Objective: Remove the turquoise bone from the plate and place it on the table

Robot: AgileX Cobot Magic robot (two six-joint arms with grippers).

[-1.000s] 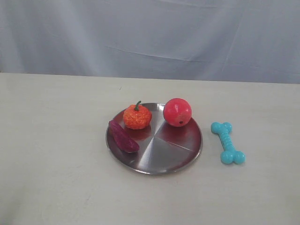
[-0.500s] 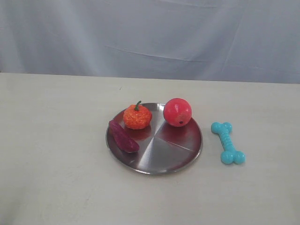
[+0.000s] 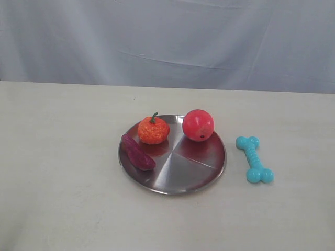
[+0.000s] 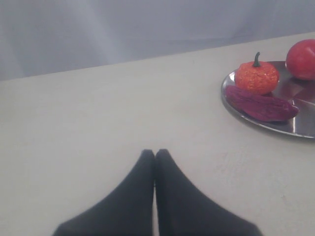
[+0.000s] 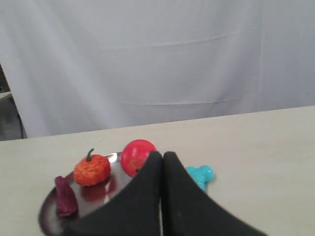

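Observation:
The turquoise bone (image 3: pixel 254 159) lies flat on the beige table (image 3: pixel 63 172), just right of the silver plate (image 3: pixel 183 172) and apart from its rim. One knobbed end of the bone (image 5: pixel 201 175) shows in the right wrist view, partly behind the fingers. My right gripper (image 5: pixel 162 156) is shut with nothing held, back from the plate. My left gripper (image 4: pixel 154 153) is shut and empty over bare table, away from the plate (image 4: pixel 256 123). Neither gripper appears in the exterior view.
On the plate sit an orange toy pumpkin (image 3: pixel 153 129), a red ball-like fruit (image 3: pixel 198 125) and a dark purple piece (image 3: pixel 138 152). A pale grey cloth backdrop (image 3: pixel 167 42) closes off the far edge of the table.

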